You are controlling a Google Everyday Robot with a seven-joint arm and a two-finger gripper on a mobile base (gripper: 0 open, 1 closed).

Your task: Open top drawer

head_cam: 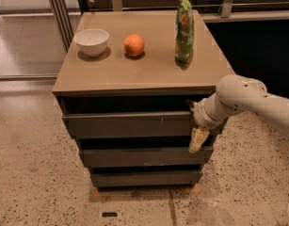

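End effector is parked at the right end of the top drawer, right up against the edge of its front, with the arm reaching in from the right. It's apart, not clamped on anything. The top drawer sits just under the bench surface, with two narrower drawer fronts below it. Up on the bench there's a white bowl far left, an orange just right of it, and a green bag standing upright further right.
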